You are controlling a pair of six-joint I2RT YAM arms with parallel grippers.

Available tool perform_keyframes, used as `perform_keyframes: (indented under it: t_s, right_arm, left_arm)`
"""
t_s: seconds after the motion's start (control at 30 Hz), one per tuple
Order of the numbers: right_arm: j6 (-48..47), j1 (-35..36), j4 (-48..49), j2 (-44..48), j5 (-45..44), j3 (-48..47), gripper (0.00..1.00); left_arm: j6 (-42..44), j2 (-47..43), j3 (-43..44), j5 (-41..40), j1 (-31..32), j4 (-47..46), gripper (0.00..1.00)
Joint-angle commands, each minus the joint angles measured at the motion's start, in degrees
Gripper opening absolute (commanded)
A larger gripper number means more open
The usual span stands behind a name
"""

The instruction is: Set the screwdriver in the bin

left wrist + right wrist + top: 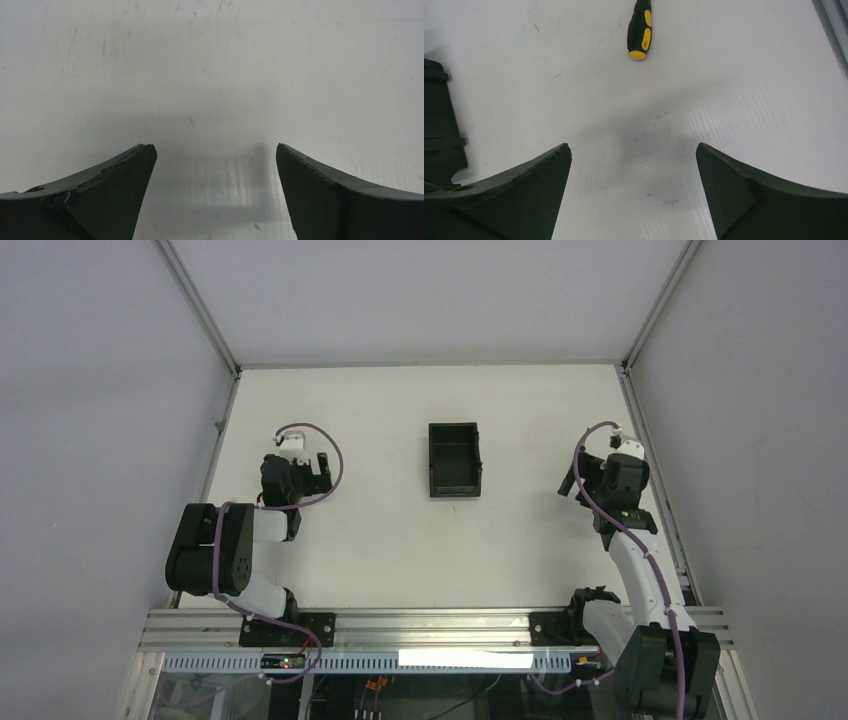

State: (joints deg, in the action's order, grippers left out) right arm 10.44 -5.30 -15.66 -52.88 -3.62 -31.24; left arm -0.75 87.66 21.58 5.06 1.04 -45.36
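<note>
The screwdriver, short with a black and yellow handle, lies on the white table at the top of the right wrist view, well ahead of my right gripper. Its tip is cut off by the frame edge. I cannot make it out in the top view. The black open-topped bin stands at the table's middle, and its corner shows at the left edge of the right wrist view. My right gripper is open and empty, to the right of the bin. My left gripper is open and empty over bare table, left of the bin.
Grey walls enclose the table on the left, back and right. A metal rail runs along the table's right edge near the right gripper. The arm bases sit on the aluminium frame at the near edge.
</note>
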Motion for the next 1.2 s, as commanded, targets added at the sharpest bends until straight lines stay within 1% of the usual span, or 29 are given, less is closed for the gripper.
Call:
perform_keyframes:
  t_s: [0.0,0.13,0.23,0.37,0.53,0.57,0.67,0.77,0.8,0.83,0.87,1.0,1.03,1.1,1.13,1.17]
  right_arm:
    - [0.96,0.29,0.68,1.51,-0.32,-2.52,0.99]
    - [0.06,0.29,-2.84,-0.42,-0.39,-8.25,0.99]
    - [0.29,0.08,-6.58,-5.46,-2.47,-15.50,0.99]
    - [0.70,-1.65,-13.77,-17.58,-1.94,-27.75,0.99]
    - [-0.52,-2.75,-21.44,-36.65,-0.62,-42.43,0.99]
    - [-0.55,-3.01,-22.51,-40.38,-0.49,-45.72,0.98]
    - [-1.37,-3.39,-23.94,-50.00,0.48,-51.13,0.93]
    - [-2.14,-3.40,-24.03,-56.11,0.55,-54.36,0.87]
    - [-2.37,-3.41,-23.96,-57.70,0.57,-55.10,0.84]
    - [-2.56,-3.45,-24.15,-59.35,0.64,-55.74,0.78]
    - [-2.54,-3.48,-24.52,-60.65,0.51,-56.26,0.75]
    - [-2.34,-3.49,-24.32,-64.17,0.30,-56.20,0.60]
    - [-2.43,-3.49,-24.13,-64.65,0.17,-55.94,0.52]
    - [-2.51,-3.49,-23.90,-64.98,-0.62,-55.65,0.30]
    - [-2.57,-3.50,-23.36,-64.59,-1.08,-55.39,0.22]
    - [-2.86,-3.49,-22.79,-63.84,-1.52,-55.05,0.16]
  left_arm:
    - [-0.04,-1.21,-0.05,0.21,0.02,-1.57,0.99]
    - [-0.04,-1.21,-0.05,0.21,0.02,-1.57,0.99]
    - [-0.04,-1.22,-0.05,0.17,0.02,-1.57,0.99]
    - [-0.04,-1.22,-0.05,0.21,0.02,-1.57,0.99]
    - [-0.04,-1.24,-0.09,0.19,0.02,-1.57,0.99]
    - [-0.04,-1.18,-0.06,0.20,0.02,-1.61,0.99]
    - [-0.04,-1.22,-0.11,0.21,0.01,-1.54,0.99]
    - [-0.04,-1.20,-0.05,0.21,0.02,-1.57,0.99]
    - [-0.08,-1.18,-0.05,0.21,0.02,-1.64,0.99]
    - [-0.04,-1.17,-0.05,0.21,0.02,-1.59,0.99]
    - [-0.04,-1.21,-0.05,0.24,0.02,-1.57,0.99]
    - [-0.04,-1.26,-0.05,0.20,0.02,-1.58,0.99]
    - [-0.04,-1.25,-0.05,0.21,0.02,-1.61,0.99]
    - [-0.01,-1.26,-0.05,0.26,-0.02,-1.58,0.99]
    - [-0.03,-1.20,-0.05,0.16,0.01,-1.57,0.99]
    - [-0.04,-1.18,-0.05,0.21,0.02,-1.64,0.99]
